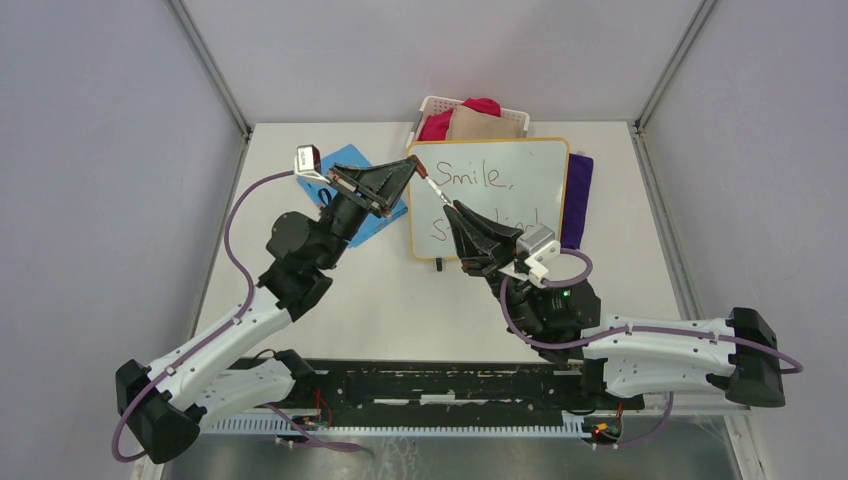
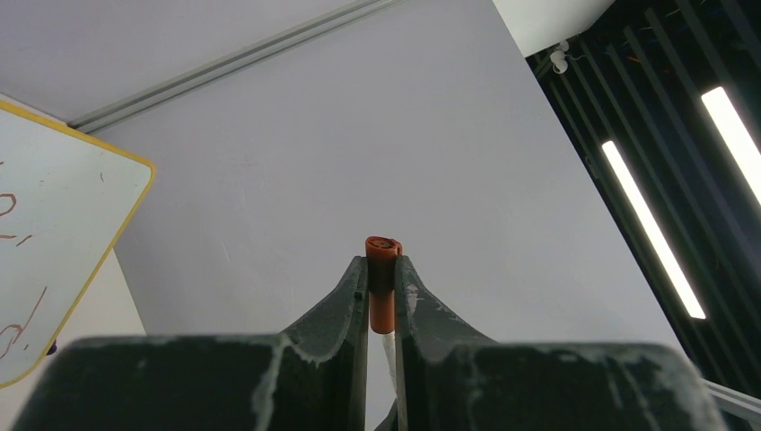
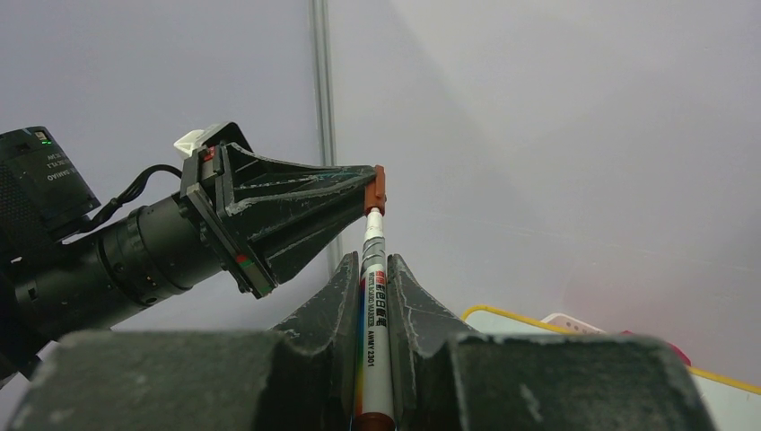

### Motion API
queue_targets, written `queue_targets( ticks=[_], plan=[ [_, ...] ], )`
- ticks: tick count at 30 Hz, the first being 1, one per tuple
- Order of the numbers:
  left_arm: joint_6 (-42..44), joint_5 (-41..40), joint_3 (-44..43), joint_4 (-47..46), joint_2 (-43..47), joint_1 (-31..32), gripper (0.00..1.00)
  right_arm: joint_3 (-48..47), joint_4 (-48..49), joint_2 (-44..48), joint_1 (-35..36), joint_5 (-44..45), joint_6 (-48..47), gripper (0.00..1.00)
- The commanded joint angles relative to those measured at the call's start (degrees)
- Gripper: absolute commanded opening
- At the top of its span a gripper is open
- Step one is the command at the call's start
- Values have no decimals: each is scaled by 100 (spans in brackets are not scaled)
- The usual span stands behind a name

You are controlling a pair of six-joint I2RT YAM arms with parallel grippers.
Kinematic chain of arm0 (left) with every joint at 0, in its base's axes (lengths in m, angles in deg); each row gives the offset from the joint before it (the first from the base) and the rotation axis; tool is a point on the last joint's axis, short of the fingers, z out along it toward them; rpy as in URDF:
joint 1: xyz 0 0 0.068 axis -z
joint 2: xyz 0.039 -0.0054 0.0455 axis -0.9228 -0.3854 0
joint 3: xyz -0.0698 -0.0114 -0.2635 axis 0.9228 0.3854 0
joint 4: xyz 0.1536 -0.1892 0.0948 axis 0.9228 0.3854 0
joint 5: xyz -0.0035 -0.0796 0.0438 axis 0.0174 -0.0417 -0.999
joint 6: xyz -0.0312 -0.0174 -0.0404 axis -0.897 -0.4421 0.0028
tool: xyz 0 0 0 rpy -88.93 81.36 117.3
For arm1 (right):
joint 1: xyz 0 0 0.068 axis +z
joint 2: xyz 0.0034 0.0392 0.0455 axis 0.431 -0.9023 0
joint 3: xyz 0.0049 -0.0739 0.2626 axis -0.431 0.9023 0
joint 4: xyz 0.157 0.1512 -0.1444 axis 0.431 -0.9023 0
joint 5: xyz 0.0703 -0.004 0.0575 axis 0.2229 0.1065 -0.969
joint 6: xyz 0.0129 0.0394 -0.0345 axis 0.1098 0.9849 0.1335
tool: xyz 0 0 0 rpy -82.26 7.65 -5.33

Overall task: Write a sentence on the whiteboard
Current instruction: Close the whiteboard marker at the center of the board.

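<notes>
Partly hidden sentence (image 1: 470,180) behind right pincer (image 1: 451,208) — snug on marker (image 3: 373,314); left pincer (image 2: 383,271) snug on cap (image 2: 383,250)

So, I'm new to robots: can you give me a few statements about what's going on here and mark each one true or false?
1. The right tool grips the marker by its barrel. True.
2. The left tool holds nothing. False: it is shut on the marker's red cap.
3. The whiteboard is blank. False: the sentence on it reads "Smile," on top, with a second line partly hidden behind the right tool.
4. A purple cloth lies along the whiteboard's right edge. True.
</notes>
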Motion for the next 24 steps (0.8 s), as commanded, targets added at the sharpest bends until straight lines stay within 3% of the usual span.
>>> queue_targets(
  ticks=[1,16,24],
  plan=[
    [-151,78,2,-158,115,41,2,-241,310,4,26,117,-82,0],
    [-178,141,-93,-166,83,143,2,-258,553,-204,27,293,-271,0],
    [-284,-125,-139,-328,29,240,2,-184,1886,-572,28,591,-833,0]
  ],
)
